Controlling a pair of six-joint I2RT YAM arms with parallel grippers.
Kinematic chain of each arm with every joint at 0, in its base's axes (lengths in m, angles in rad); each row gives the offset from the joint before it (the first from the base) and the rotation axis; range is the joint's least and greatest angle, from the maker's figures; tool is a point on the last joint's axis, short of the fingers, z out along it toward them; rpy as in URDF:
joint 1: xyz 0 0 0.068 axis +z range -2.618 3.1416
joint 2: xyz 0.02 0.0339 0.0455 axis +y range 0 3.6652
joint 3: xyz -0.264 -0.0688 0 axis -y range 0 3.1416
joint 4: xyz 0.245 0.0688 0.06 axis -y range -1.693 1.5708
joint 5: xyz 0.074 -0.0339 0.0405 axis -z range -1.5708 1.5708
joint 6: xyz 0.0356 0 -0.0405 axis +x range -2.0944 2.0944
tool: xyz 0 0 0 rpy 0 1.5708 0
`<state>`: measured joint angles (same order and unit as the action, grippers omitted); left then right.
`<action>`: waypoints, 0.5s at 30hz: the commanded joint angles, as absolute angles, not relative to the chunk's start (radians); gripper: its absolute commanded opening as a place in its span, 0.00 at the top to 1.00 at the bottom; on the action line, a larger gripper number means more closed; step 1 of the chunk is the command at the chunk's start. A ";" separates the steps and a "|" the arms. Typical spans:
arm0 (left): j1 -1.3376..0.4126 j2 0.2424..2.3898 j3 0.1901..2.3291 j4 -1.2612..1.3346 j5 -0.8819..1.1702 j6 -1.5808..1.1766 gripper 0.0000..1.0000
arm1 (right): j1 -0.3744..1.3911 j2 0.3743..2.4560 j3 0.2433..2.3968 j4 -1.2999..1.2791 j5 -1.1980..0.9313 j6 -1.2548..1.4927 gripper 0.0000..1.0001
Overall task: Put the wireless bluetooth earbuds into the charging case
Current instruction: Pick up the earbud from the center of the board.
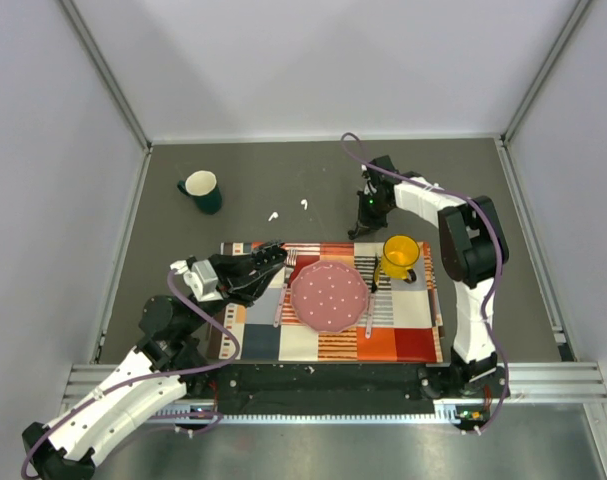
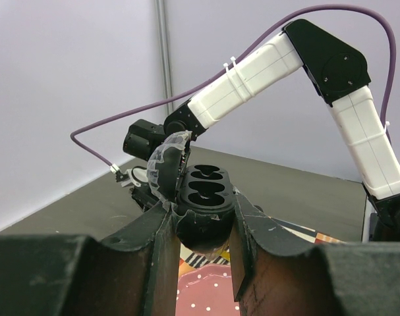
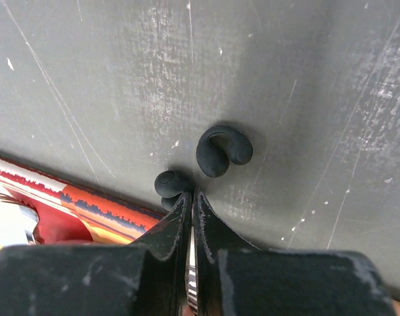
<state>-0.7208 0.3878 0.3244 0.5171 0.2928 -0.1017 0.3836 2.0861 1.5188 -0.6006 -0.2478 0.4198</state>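
We are reaching our left arm (image 1: pixel 133 385) forward from its base at the near left, elbow bent, holding the left gripper (image 2: pixel 201 209) roughly level and pointing toward the right, its fingers (image 2: pixel 147 243) clamping the open charging case (image 2: pixel 203 197) from both sides. We are raising our right arm (image 1: pixel 470 250) from its base at the near right and folding the forearm back leftward, pointing the right gripper (image 3: pixel 192 195) steeply downward with its two fingertips pressing together, no gap between them.

Black earbud (image 3: pixel 167 182) half hidden behind right tool (image 3: pixel 192 193), white specks (image 1: pixel 273 215) too small to tell
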 commanded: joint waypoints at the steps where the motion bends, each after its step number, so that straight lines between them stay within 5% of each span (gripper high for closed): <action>1: -0.722 0.376 0.327 0.543 0.276 -0.094 1.00 | 0.397 2.112 1.546 -0.548 -0.279 0.410 0.96; 6: -0.721 0.380 0.330 0.546 0.279 -0.094 1.00 | 0.399 2.109 1.551 -0.545 -0.285 0.419 0.86; 15: -0.721 0.367 0.328 0.532 0.272 -0.091 1.00 | 0.399 2.092 1.545 -0.532 -0.282 0.416 0.81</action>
